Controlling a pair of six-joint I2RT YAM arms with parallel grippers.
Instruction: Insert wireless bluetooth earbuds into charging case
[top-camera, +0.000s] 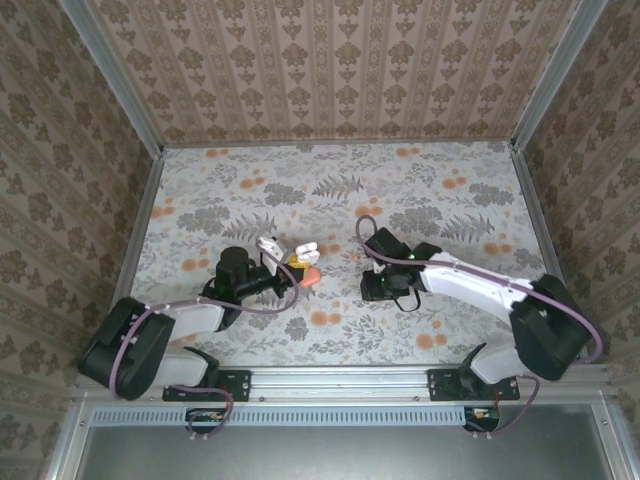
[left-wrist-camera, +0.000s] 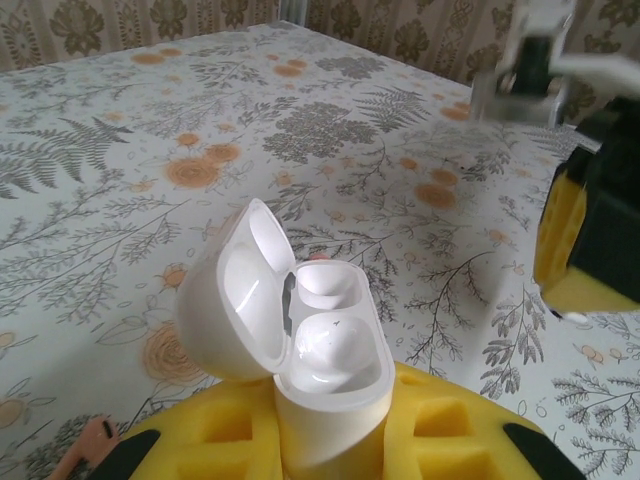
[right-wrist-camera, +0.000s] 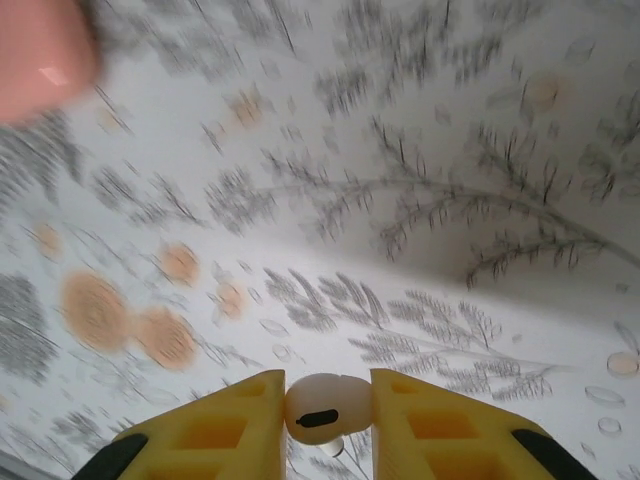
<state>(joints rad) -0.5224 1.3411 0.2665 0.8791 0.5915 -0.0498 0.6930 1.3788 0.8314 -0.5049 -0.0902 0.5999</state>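
The charging case (left-wrist-camera: 330, 400) is white, not coral, and stands upright between the yellow fingers of my left gripper (left-wrist-camera: 325, 435), which is shut on its base. Its lid (left-wrist-camera: 225, 300) is flipped open to the left, and the two wells inside are glossy white. From above, the case (top-camera: 304, 250) sits left of centre at the left gripper (top-camera: 296, 262). My right gripper (right-wrist-camera: 327, 398) is closing on one white earbud (right-wrist-camera: 322, 412) with a dark oval slot, a little above the floral table. The right gripper (top-camera: 372, 288) is to the right of the case and apart from it.
A small coral-pink object (top-camera: 310, 277) lies on the table just beside the left gripper; it appears blurred (right-wrist-camera: 40, 50) at the top left of the right wrist view. A yellow-and-black part of the other arm (left-wrist-camera: 590, 230) shows at the right edge. Patterned walls enclose the table.
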